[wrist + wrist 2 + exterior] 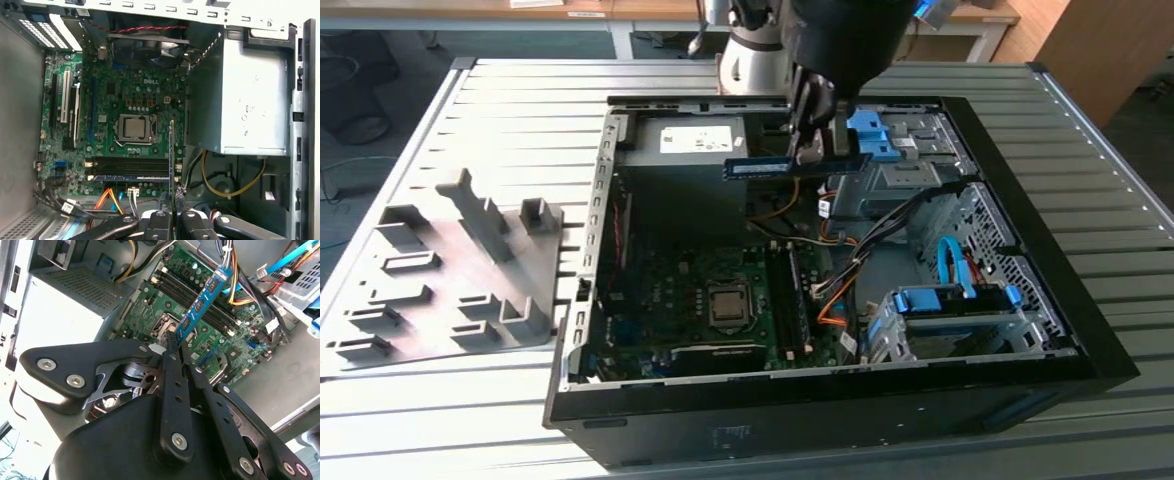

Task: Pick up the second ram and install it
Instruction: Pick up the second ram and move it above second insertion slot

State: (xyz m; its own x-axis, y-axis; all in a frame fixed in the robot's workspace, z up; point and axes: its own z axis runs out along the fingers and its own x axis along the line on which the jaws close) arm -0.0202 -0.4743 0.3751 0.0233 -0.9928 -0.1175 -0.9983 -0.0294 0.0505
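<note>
Gripper (807, 150) in the upper middle of the exterior view, fingers closed tight on the ram stick (761, 167), no gap showing. Stick held level and edge-up in the air above the open computer case (1067, 330), over its rear part near the grey power supply box (687, 140). It touches nothing but the fingers.

Second wrist view: stick (202, 302) runs out from the fingertips (172, 347), chips facing the camera, motherboard (165, 305) beneath.

First wrist view: stick (172, 155) seen edge-on, just beside the processor socket (135, 127) in line of sight. A blue-green strip (130, 177) lies along one memory slot.

Grey slotted tray (440, 270) on the slatted table (454, 420), exterior view's left, right beside the case.
</note>
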